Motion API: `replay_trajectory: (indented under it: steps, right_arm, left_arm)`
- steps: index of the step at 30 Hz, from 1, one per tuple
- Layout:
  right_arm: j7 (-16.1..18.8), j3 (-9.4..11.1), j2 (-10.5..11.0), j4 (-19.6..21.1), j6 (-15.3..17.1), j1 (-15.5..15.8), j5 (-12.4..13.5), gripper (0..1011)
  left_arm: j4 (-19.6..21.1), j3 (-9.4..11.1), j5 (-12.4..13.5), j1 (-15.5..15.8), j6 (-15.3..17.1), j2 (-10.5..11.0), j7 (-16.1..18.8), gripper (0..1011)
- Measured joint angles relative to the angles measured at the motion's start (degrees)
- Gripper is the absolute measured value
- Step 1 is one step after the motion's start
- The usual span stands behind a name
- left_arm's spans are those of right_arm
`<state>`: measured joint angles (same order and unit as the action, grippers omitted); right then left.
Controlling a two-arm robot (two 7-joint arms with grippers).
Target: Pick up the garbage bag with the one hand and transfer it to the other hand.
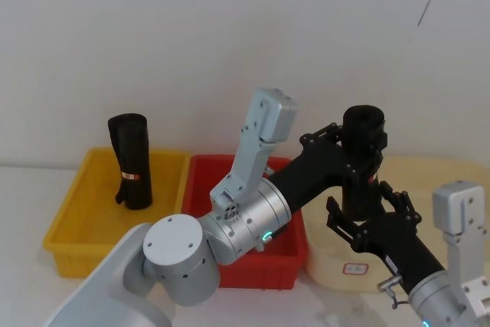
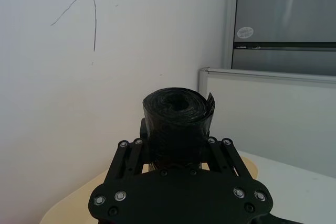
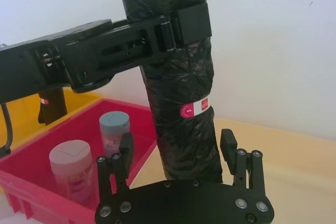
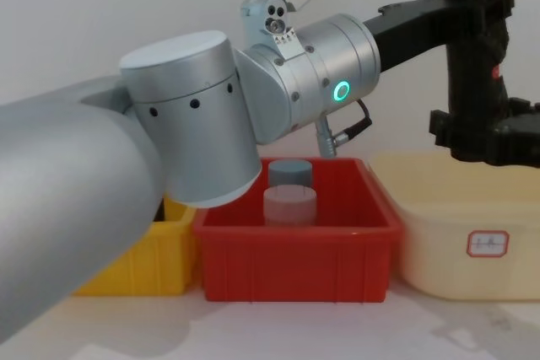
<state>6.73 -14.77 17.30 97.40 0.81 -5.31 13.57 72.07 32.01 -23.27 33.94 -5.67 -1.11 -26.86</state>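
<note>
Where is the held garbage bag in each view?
Head: garbage bag right of centre, upright in the left gripper, right gripper open around its base.
Left wrist: centre, end-on.
Right wrist: centre, upright.
Chest: top right corner.
Shared landmark: cream bin beneath it.

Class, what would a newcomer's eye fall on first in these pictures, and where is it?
The black garbage bag, held upright by the left gripper above the cream bin. The right gripper sits open around its lower part. A second black roll stands in the yellow bin at the left.
</note>
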Motion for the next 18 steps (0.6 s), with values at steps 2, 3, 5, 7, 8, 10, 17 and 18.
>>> replay_trajectory:
  steps: [2, 3, 5, 7, 8, 10, 17, 18]
  right_arm:
    - [0.13, -0.15, -0.28, -0.51, 0.20, -0.67, -0.25, 1000]
    - [0.16, -0.17, -0.34, -0.68, 0.25, -0.80, -0.33, 999]
    - [0.23, -0.29, -0.63, -1.19, 0.42, -1.50, -0.60, 1000]
    - [0.28, -0.35, -0.75, -1.46, 0.50, -1.79, -0.75, 999]
    - [0.36, -0.39, -0.90, -1.79, 0.57, -2.18, -0.90, 1000]
    - [0.46, -0.42, -1.02, -2.05, 0.63, -2.48, -1.05, 979]
    - [0.73, -0.54, -1.36, -2.72, 0.62, -3.39, -1.81, 828]
    - [0.75, -0.53, -1.38, -2.73, 0.62, -3.43, -1.91, 794]
  left_arm:
    - [-0.02, 0.00, 0.00, 0.01, 0.00, 0.00, 0.00, 473]
    - [-0.02, 0.00, -0.01, 0.01, 0.00, 0.00, 0.00, 473]
    - [-0.04, 0.00, -0.01, 0.01, 0.00, 0.00, 0.00, 473]
    - [-0.06, 0.00, -0.01, 0.01, 0.00, -0.01, 0.00, 473]
    - [-0.06, 0.00, -0.01, 0.02, 0.00, 0.00, 0.00, 473]
    - [-0.07, 0.00, -0.01, 0.01, 0.00, 0.00, 0.00, 473]
    - [-0.09, 0.00, -0.01, 0.01, 0.00, 0.00, -0.01, 473]
    - [-0.08, -0.01, -0.01, 0.01, 0.00, 0.00, -0.01, 473]
